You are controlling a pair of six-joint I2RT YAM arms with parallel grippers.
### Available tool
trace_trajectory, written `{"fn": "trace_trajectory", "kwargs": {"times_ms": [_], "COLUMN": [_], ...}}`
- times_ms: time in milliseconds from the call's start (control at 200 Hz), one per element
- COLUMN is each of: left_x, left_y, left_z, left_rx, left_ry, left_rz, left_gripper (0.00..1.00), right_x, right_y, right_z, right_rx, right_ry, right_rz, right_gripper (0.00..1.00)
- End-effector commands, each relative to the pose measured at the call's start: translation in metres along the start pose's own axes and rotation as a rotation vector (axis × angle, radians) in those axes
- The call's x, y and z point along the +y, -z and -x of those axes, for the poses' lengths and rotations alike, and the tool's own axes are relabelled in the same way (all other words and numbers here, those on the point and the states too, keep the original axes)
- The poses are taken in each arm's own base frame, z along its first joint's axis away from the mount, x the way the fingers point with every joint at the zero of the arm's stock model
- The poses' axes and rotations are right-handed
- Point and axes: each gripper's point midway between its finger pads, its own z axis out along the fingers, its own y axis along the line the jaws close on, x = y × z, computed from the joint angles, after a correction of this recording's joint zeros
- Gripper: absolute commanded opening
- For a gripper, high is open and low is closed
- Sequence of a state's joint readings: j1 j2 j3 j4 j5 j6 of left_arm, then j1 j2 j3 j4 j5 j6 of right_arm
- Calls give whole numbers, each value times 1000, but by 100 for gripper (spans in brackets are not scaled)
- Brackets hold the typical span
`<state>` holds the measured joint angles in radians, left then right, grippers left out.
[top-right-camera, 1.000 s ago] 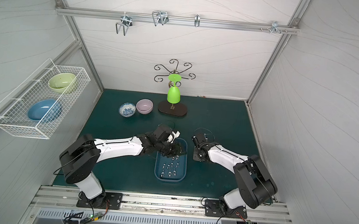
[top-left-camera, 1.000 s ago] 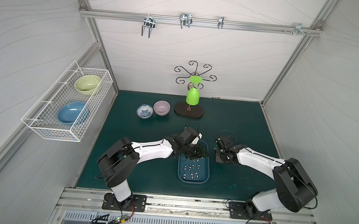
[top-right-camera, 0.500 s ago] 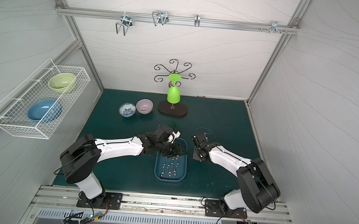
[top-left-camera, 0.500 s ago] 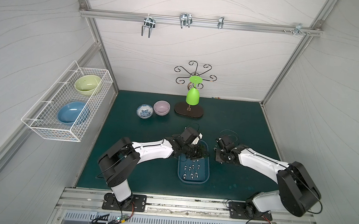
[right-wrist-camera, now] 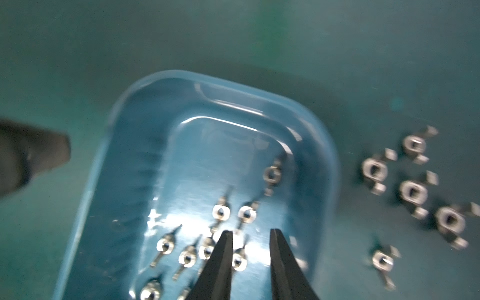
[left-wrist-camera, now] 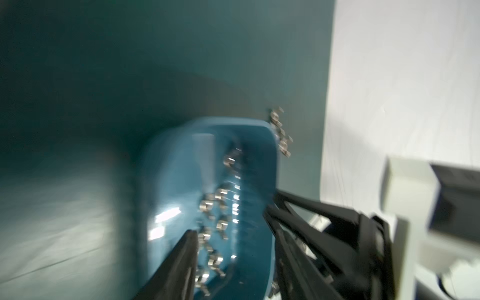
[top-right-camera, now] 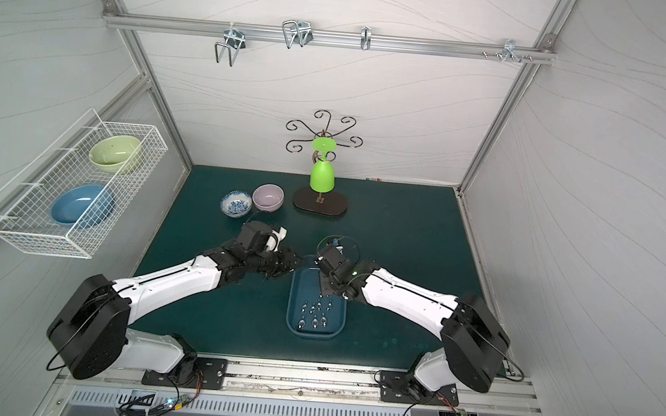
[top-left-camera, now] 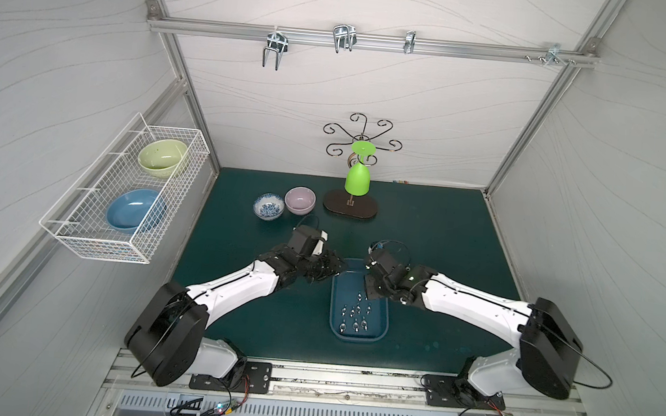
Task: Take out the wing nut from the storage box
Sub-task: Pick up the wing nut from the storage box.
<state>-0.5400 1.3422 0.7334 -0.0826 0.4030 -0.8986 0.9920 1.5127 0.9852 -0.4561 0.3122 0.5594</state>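
**Recorder:** Where is the storage box [top-left-camera: 357,336]?

**Spotter:** Flat on the green surface [top-left-camera: 444,235], front centre, between the two arms. Both top views show it lying lengthwise, front to back.

**Recorder:** What's in it?

**Spotter:** Boxed wing nuts [right-wrist-camera: 220,211], small and silvery. They are scattered on the floor of the box, mostly in the half nearer the arm bases.

**Recorder:** Any outside it?

**Spotter:** Yes, loose wing nuts [right-wrist-camera: 413,191]. Five lie on the surface just beyond one long wall, clear of the rim.

**Recorder:** And the right claw [right-wrist-camera: 251,233]?

**Spotter:** It hangs over the box, above the cluster. The fingers are narrowly parted with nothing pinched. One nut shows through the gap, lying on the box floor.

**Recorder:** The left claw [left-wrist-camera: 230,220]?

**Spotter:** Its fingers are spread wider than the right's, with nothing gripped between them. The top views place it at the box's far left corner. The wrist view is smeared, so he cannot tell whether a finger touches the rim.

**Recorder:** Anything else on the surface?

**Spotter:** Two small bowls [top-left-camera: 284,204] sit side by side near the back.
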Motion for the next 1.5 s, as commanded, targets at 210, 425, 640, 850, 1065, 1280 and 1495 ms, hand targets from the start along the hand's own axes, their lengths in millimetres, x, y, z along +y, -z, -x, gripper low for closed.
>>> {"fn": "trace_trajectory", "kwargs": {"times_ms": [210, 425, 640, 850, 1065, 1280, 1495], "left_x": [23, 24, 30, 33, 32, 32, 23], "left_y": [25, 27, 24, 21, 18, 17, 19], "left_z": [2, 0, -2, -2, 0, 1, 4], "left_rx": [-55, -51, -43, -42, -42, -42, -37], "left_ry": [28, 24, 34, 40, 39, 44, 39], "left_rz": [25, 22, 30, 37, 35, 33, 14], "left_gripper": [52, 52, 52, 52, 51, 51, 51], "right_x": [21, 21, 19, 18, 15, 21, 27], "right_y": [-38, -55, -67, -72, -68, -60, -41], "right_z": [-12, -19, -29, -34, -31, -21, 1], "right_rx": [99, 132, 168, 173, 151, 118, 51], "right_ry": [5, 6, 8, -3, -1, 1, 10], "right_rz": [-2, -22, -40, -39, -48, -27, -4], "right_gripper": [35, 35, 33, 24, 12, 4, 0]}}
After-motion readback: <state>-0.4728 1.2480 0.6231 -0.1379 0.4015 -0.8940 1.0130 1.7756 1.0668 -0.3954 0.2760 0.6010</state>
